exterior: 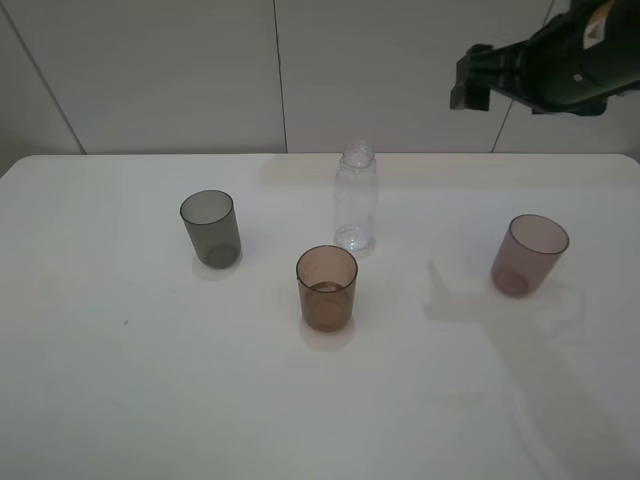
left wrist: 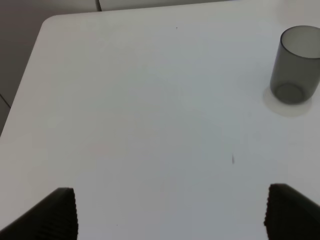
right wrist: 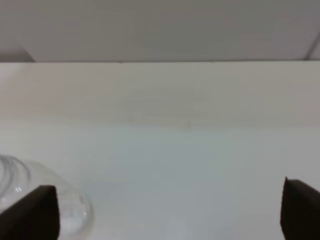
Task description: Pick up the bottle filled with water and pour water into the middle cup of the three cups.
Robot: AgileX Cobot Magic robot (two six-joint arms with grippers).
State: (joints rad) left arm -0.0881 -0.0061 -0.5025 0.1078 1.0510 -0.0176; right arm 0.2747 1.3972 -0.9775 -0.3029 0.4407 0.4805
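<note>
The clear capless bottle (exterior: pixel 356 200) stands upright at the middle back of the white table. Just in front of it is the amber-brown middle cup (exterior: pixel 327 287), with the smoky grey cup (exterior: pixel 211 228) to its left and the mauve cup (exterior: pixel 528 255) to its right. My right gripper (exterior: pixel 470 80) hovers high above the table, up and to the right of the bottle. In the right wrist view it is open (right wrist: pixel 167 210) and empty, with the bottle (right wrist: pixel 75 210) by one finger. My left gripper (left wrist: pixel 170 215) is open over bare table, the grey cup (left wrist: pixel 295 65) well ahead of it.
The white table (exterior: pixel 120 380) meets a pale panelled wall at the back. The right arm's shadow falls on the table beside the mauve cup. The left arm does not show in the exterior high view.
</note>
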